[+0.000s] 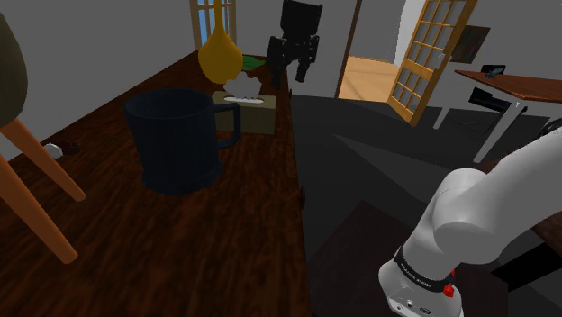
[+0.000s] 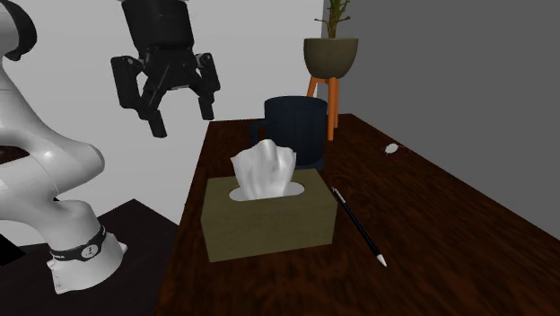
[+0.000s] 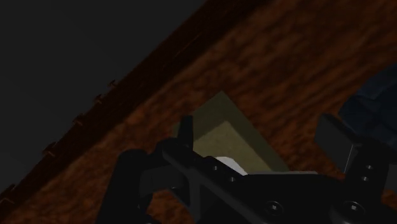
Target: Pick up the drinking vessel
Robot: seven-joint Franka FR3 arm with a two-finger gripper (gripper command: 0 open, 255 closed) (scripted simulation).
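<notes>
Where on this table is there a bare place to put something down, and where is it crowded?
Free: the wide bare wood of the table between the pen and the edge at the second exterior view's right, in front of the small white object. Crowded: the mug stands close behind the tissue box, the pen beside it.

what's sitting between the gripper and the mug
A tissue box: in the shoulder view it stands on the table between the open gripper and the dark mug. The wrist view shows it just below the gripper.
</notes>
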